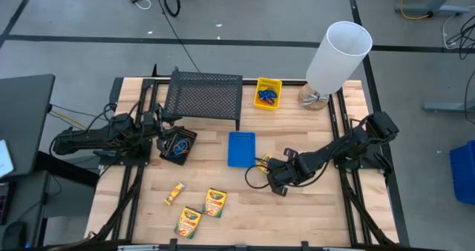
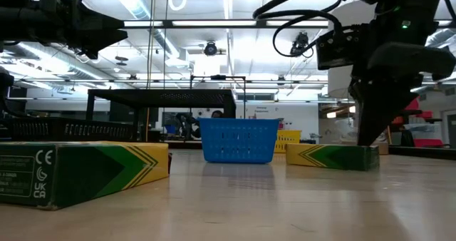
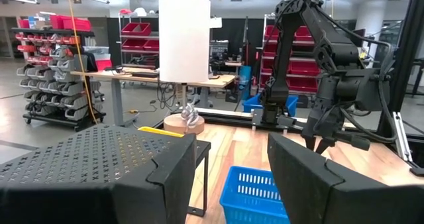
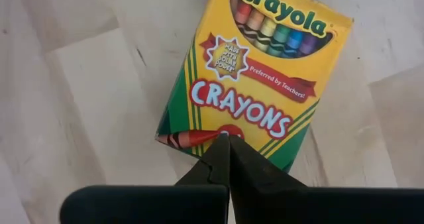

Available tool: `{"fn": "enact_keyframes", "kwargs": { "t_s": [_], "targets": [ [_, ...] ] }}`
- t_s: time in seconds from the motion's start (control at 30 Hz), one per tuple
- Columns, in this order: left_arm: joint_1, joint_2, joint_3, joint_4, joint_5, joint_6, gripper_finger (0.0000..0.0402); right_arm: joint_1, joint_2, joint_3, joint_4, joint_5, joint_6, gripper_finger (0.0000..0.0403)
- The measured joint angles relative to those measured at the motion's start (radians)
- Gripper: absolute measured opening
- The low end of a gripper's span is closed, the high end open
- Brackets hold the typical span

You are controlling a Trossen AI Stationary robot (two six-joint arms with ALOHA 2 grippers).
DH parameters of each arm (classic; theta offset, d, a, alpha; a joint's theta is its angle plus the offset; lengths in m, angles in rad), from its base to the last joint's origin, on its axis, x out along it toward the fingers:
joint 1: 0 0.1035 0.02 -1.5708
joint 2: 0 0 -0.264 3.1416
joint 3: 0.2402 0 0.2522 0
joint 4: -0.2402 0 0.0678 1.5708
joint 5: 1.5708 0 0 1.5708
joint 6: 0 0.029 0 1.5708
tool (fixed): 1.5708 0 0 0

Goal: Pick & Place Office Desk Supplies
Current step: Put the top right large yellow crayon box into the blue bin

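An overhead camera and a level camera at surface height both take in the blue perforated plastic bin (image 1: pixel 241 148) on the pale wooden tabletop (image 1: pixel 312 206).

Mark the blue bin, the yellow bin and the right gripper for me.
blue bin (image 1: pixel 241 148), high view, centre of its floor
yellow bin (image 1: pixel 268 93), high view, its inside
right gripper (image 1: pixel 266 162), high view, shut fingertips

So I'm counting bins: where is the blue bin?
In the high view the blue bin sits mid-table, in front of the black rack and just left of the right hand.

Workshop (robotics lab): red parts bins (image 3: pixel 136 29), workbenches (image 3: pixel 149 77).
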Motion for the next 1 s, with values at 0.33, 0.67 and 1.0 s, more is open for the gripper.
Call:
{"fn": "enact_keyframes", "kwargs": {
  "t_s": [0.33, 0.67, 1.0],
  "targets": [
    [0.000, 0.000, 0.000, 0.000, -0.003, 0.000, 0.0193, 0.022, -0.021, -0.004, -0.012, 0.040, 0.020, 0.0000],
    [0.000, 0.000, 0.000, 0.001, -0.003, -0.003, 0.0193, 0.040, -0.023, -0.005, -0.023, 0.078, 0.038, 0.0000],
    [0.000, 0.000, 0.000, 0.001, -0.003, -0.006, 0.0193, 0.054, -0.023, -0.002, -0.032, 0.127, 0.049, 0.0000]
  ]
}}
